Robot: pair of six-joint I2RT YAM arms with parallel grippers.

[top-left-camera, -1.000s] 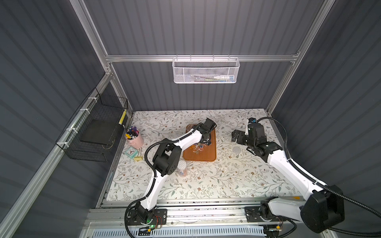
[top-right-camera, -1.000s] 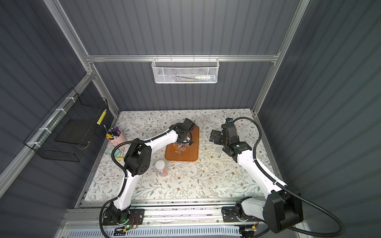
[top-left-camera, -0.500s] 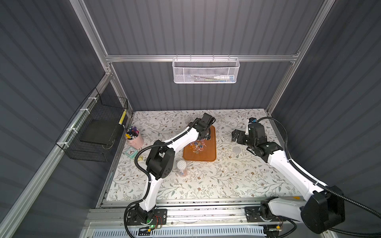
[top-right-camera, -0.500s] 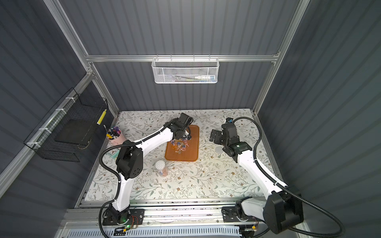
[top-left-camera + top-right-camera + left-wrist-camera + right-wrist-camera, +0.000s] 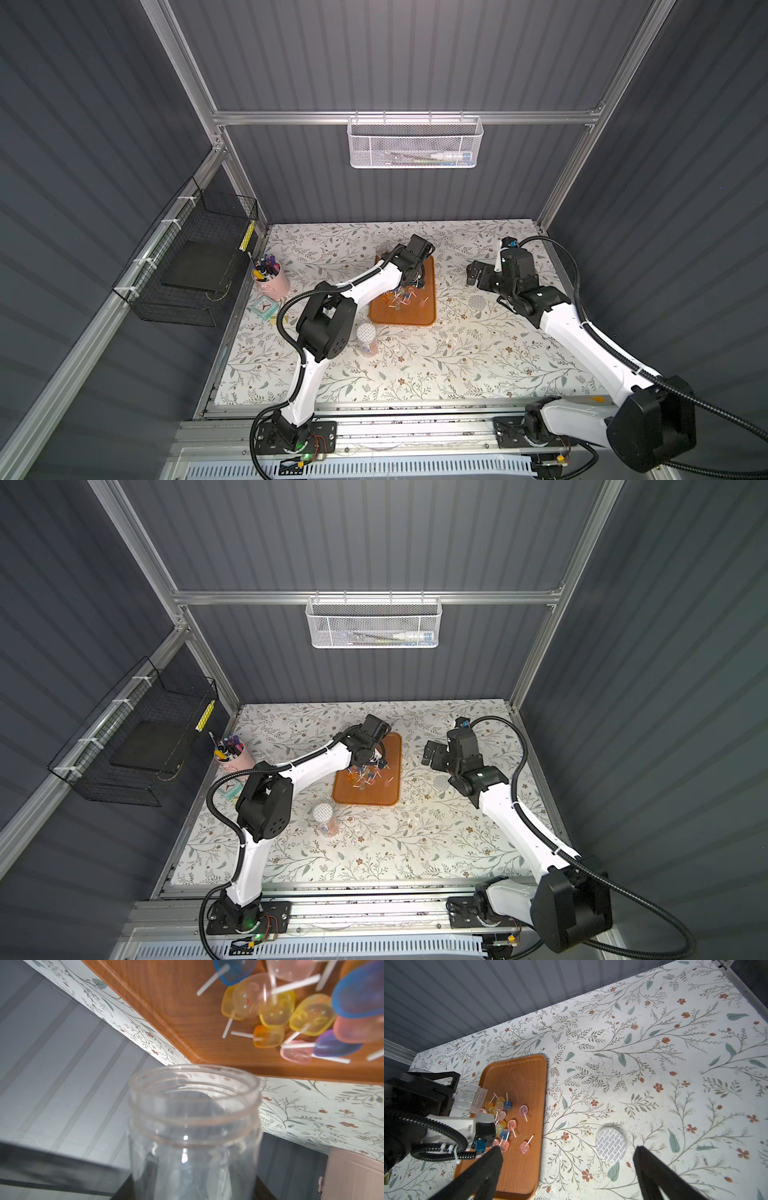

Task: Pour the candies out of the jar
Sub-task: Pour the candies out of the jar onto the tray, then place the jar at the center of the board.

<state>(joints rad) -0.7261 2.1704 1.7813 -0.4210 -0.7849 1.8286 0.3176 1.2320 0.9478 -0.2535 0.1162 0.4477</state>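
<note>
My left gripper (image 5: 193,1186) is shut on the clear jar (image 5: 193,1126), which it holds tipped mouth-down over the back left part of the orange tray (image 5: 519,1076). The jar (image 5: 471,1097) looks empty inside. The candies (image 5: 501,1115), small orange, pink and blue lollipops on white sticks, lie in a loose heap on the tray (image 5: 415,318) just below the jar's mouth. In both top views the candies (image 5: 402,296) (image 5: 365,776) show beside the left wrist. My right gripper (image 5: 566,1155) hangs open over the table right of the tray, holding nothing.
A round white lid (image 5: 611,1145) lies flat on the table under the right gripper. A second lidded jar (image 5: 366,338) stands just in front of the tray's left corner. A pink pen cup (image 5: 271,279) stands by the left wall under a black wire basket (image 5: 195,257).
The left arm has shifted slightly over the tray with the jar still gripped, and the candies now lie more spread out on the tray. The right arm has stayed put.
</note>
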